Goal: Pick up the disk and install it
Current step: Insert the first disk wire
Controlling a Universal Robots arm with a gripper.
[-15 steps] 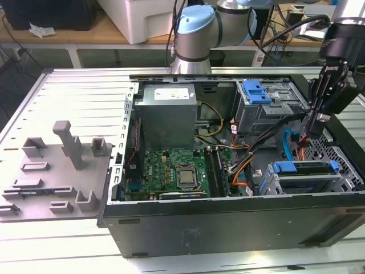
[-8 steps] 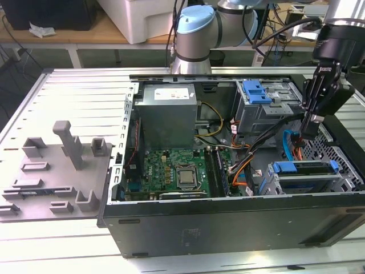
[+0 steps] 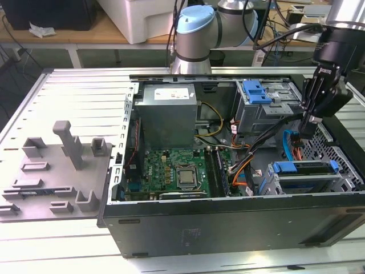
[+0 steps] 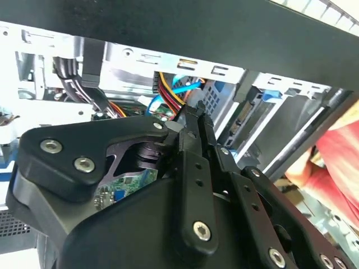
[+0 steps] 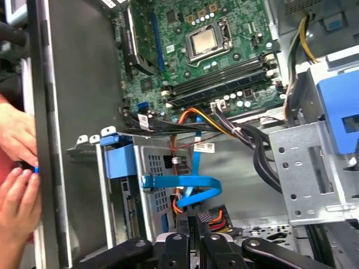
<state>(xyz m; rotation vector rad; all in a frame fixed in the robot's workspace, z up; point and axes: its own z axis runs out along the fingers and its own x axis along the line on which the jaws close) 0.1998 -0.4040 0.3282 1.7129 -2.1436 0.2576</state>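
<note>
Gripper shown hanging inside the open computer case, toward the exterior view's right, with its fingers pressed together and nothing held between them. The disk is seen seated in a drive bay near the gripper but apart from it, its blue rail uppermost. In the first wrist view a blue cable is looped just beside the fingertips, and a person's hands are handling a small item beyond the case's wall.

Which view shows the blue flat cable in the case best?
The first wrist view: most of the blue cable loop shows. The exterior view gives the blue cable as a short curve beside the tool; the second wrist view, a small piece near red-yellow wires.
</note>
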